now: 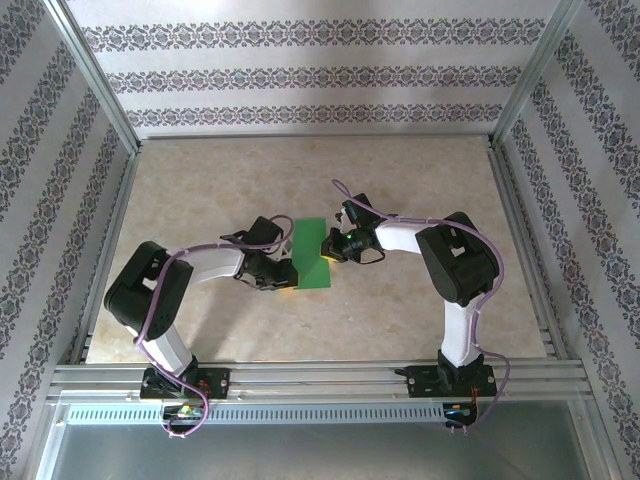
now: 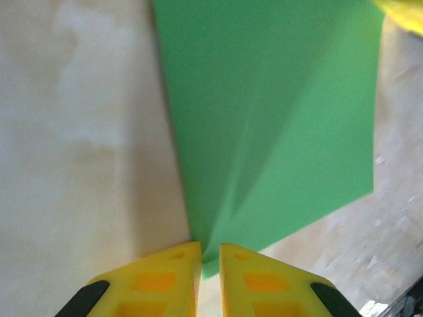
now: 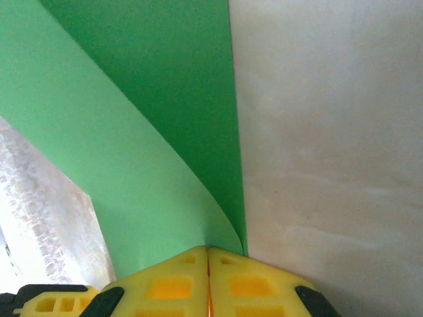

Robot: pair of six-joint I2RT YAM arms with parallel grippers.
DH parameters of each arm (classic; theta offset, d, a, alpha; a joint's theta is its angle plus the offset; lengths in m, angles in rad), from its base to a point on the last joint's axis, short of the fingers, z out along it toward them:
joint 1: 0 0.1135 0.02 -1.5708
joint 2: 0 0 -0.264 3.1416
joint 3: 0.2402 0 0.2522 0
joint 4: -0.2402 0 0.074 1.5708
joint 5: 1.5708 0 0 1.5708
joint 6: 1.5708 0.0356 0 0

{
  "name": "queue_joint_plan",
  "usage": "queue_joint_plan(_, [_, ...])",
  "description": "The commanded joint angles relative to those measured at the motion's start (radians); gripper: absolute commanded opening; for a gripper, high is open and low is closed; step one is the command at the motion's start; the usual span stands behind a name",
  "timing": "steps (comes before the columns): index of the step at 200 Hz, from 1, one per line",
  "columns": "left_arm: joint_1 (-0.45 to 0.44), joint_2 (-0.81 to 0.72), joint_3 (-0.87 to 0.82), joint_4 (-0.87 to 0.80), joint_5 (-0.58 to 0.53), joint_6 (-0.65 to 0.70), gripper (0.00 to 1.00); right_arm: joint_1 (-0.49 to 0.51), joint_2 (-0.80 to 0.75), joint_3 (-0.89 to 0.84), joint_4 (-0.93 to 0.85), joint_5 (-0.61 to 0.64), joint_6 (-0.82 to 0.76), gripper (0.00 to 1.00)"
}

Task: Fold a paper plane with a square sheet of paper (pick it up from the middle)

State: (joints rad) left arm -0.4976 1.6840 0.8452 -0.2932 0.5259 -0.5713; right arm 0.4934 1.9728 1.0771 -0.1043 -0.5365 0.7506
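Note:
The square sheet of paper (image 1: 312, 250) is bright green and sits at the table's middle, between my two grippers. In the left wrist view the sheet (image 2: 277, 119) runs away from my left gripper (image 2: 210, 254). Its yellow fingers stand a narrow slit apart, with the sheet's near edge pinched between them and a raised crease fanning out from the tips. My right gripper (image 3: 209, 252) is shut on the opposite edge, and the sheet (image 3: 152, 132) curls up from the table into its closed tips. From above, the left gripper (image 1: 286, 272) and right gripper (image 1: 330, 250) face each other across the sheet.
The beige tabletop (image 1: 400, 180) is walled by patterned panels on three sides. A metal rail (image 1: 320, 378) runs along the near edge with both arm bases on it. A yellow fingertip (image 2: 403, 13) of the right gripper shows at the middle of the sheet's right edge.

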Motion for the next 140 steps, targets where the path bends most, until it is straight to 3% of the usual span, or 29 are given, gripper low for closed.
queue_joint_plan(1, [-0.004,-0.053,0.015,-0.143,-0.028,0.084,0.17,0.005,0.119,-0.087,-0.242,0.188,-0.034,0.1])
queue_joint_plan(35, [0.026,-0.048,0.151,-0.052,-0.004,0.045,0.18,0.005,0.12,-0.082,-0.247,0.194,-0.039,0.1])
queue_joint_plan(75, [0.062,0.125,0.292,0.074,0.007,-0.047,0.17,0.005,0.118,-0.086,-0.247,0.199,-0.036,0.1])
queue_joint_plan(140, [0.094,0.273,0.334,0.13,0.031,-0.046,0.17,0.004,0.121,-0.088,-0.253,0.196,-0.036,0.1])
